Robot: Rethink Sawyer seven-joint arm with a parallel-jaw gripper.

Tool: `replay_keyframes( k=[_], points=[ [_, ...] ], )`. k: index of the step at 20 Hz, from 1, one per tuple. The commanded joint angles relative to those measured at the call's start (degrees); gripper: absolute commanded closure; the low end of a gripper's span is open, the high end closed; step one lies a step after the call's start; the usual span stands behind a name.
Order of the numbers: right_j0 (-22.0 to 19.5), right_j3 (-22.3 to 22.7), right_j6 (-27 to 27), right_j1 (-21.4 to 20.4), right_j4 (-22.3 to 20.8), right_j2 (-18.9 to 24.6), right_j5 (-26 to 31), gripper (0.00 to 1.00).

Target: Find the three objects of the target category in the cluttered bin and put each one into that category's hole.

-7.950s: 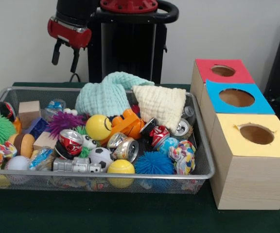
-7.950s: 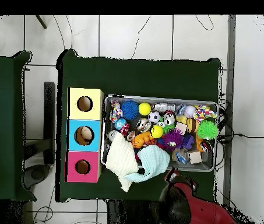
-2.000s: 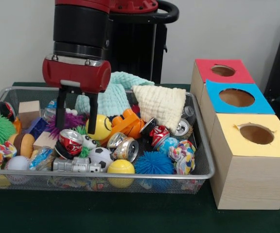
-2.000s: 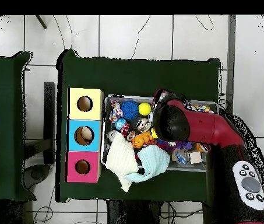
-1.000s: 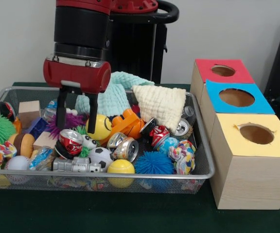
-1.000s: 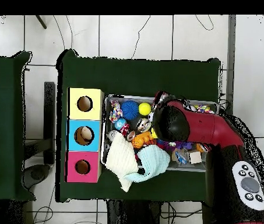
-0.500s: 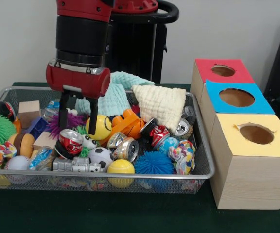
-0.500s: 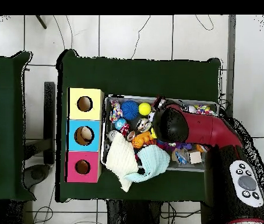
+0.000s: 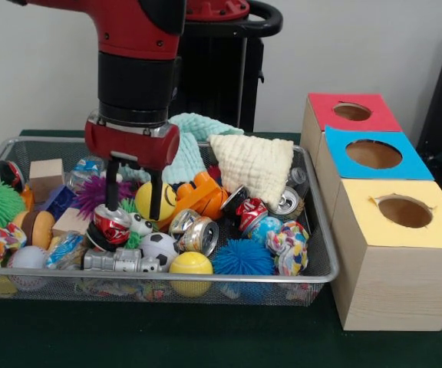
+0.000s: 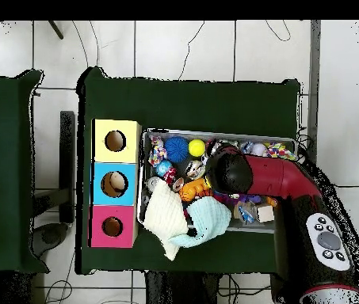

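The silver wire-mesh bin holds a heap of toys, balls, cloths and crushed cans; from overhead its rim shows beside the boxes. My gripper is open and empty, low over the bin. Its left finger stands just above a crushed red can. Its right finger stands in front of a yellow smiley ball. More cans lie nearby: a silver one, a red and white one, and a silver one at the back. In the overhead view the wrist hides the gripper.
Three wooden boxes stand right of the bin, each with a round hole: red top, blue top, yellow top. A mint cloth and a cream cloth lie at the bin's back. A soccer ball and a blue spiky ball lie in front.
My gripper has moved down and a little to the right in the front view, still open. Its fingers now reach down to the red can and the yellow ball.
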Motion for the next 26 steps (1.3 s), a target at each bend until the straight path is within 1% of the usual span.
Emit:
replay_keyframes(
  k=[1, 7, 13, 16, 19, 21, 22, 23, 26],
  points=[
    [1.01, -0.42, -1.6, 3.24, -3.0, -1.42, 7.34, 0.0],
    [2.81, -1.77, -1.5, 3.61, -3.51, -3.23, 7.79, 0.0],
    [5.13, -2.51, -0.52, 3.8, -3.43, -5.38, 6.63, 0.0],
    [4.15, -1.67, -1.13, 3.82, -2.6, -4.52, 5.56, 0.0],
    [4.08, -2.01, -1.13, 4.36, -2.25, -4.37, 5.54, 0.0],
    [5.24, -2.95, -0.53, 5.04, -2.97, -6.08, 6.27, 0.0],
    [6.49, -3.79, -0.26, 5.15, -3.71, -8.19, 8.45, 0.0],
    [6.99, -4.02, -0.01, 5.17, -3.82, -8.88, 8.75, 0.0],
    [8.1, -4.95, 0.8, 5.28, -4.33, -11.07, 7.35, 0.0]
  ],
)
